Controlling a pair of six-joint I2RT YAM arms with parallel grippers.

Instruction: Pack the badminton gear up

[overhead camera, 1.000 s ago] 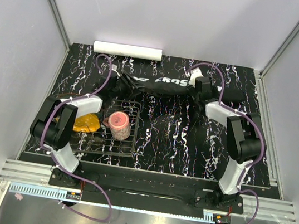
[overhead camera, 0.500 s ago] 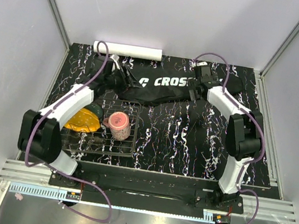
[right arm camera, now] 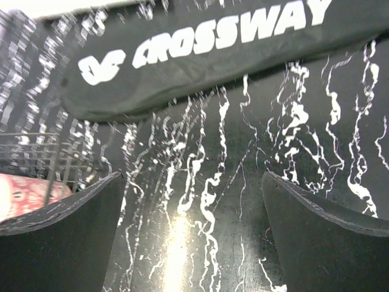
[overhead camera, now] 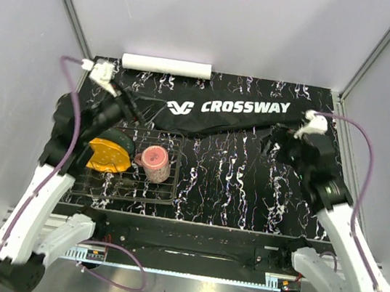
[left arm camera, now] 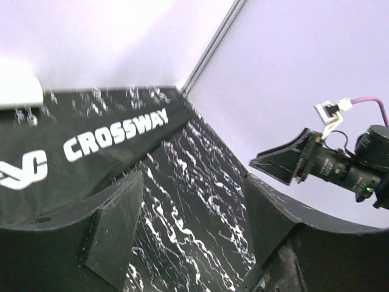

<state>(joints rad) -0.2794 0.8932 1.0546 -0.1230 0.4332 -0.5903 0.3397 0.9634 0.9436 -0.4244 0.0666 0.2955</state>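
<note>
**Both grippers open and empty beside the CROSSWAY bag**

The left gripper (left arm camera: 194,204) has its fingers spread wide with nothing between them. It hovers over the marbled table (overhead camera: 247,190) at the left end of the bag (overhead camera: 237,112). The right gripper (right arm camera: 191,207) is even wider and also holds nothing. In the top view it sits just in front of the bag's right end, not touching it.

The long black bag lies flat across the back of the table with its white "CROSSWAY" lettering facing up. What is inside it cannot be seen. Behind it, the white tube (overhead camera: 166,65) lies on its side against the back wall, apart from the bag.

Near the left arm, in front of the bag, stands a wire basket (overhead camera: 177,169). It holds the pink cup (overhead camera: 155,163), standing upright, and the yellow-black object (overhead camera: 108,155) to the cup's left.
</note>
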